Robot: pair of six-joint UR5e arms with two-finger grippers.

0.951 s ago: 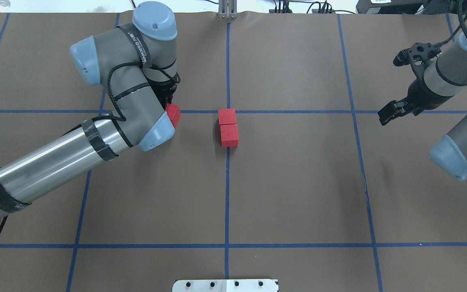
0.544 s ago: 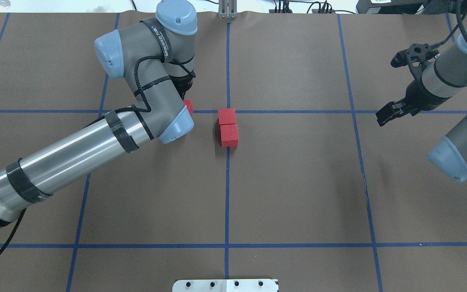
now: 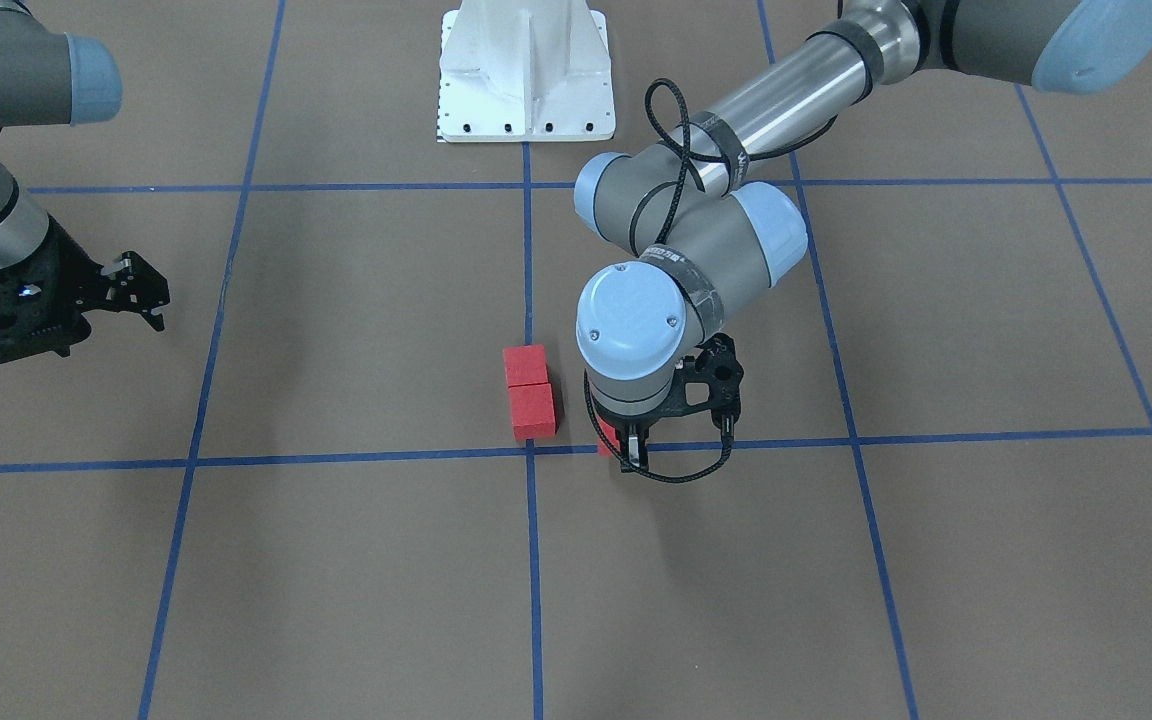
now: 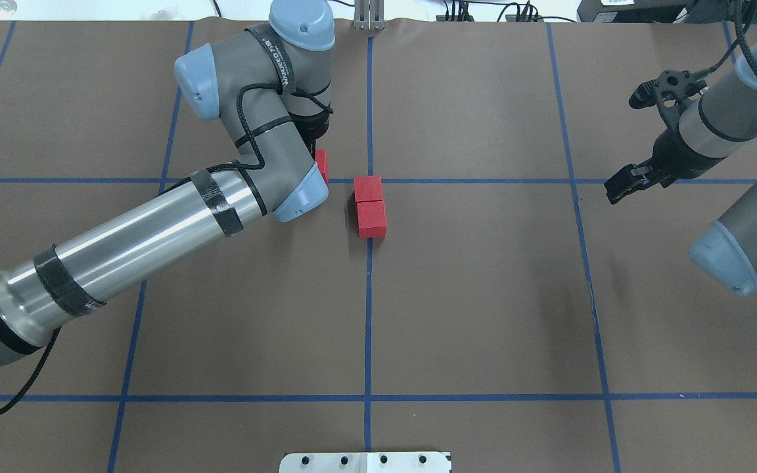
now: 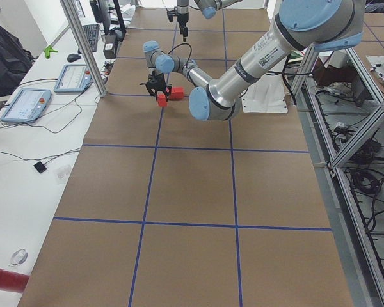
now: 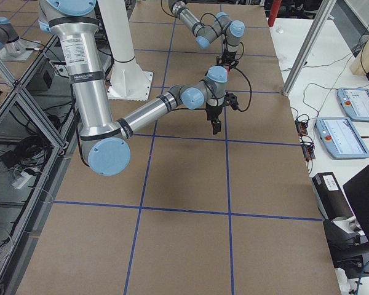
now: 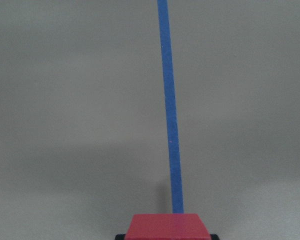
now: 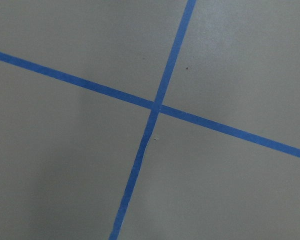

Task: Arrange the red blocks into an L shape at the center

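On the left of the overhead view, the left hand (image 3: 624,450) points straight down and is clenched on a small matte red cube (image 4: 321,165). The wrist above hides most of that cube. I read the vertical hold as a way to set the cube down flat on the brown paper-covered bench (image 4: 483,295) without tipping it. The held cube hangs low over the horizontal blue tape line (image 4: 470,180), near the pair at the middle with a clear gap between. I cannot tell whether its underside touches the paper. In my left wrist feed it is a plain red face at the bottom edge, sitting square to the tape. Next along, the two placed matte red cubes (image 4: 370,205) touch face to face in a short straight row along the other tape line. The far one sits right at the centre crossing of the blue tape lines (image 3: 528,452). The held cube is level with that far end, so I judge it is meant as the foot of the L and needs to close the gap squarely. Far to the right, the right hand (image 4: 618,187) hangs well apart from everything, its fingers apparently parted and empty, parked out of the way, I would say.
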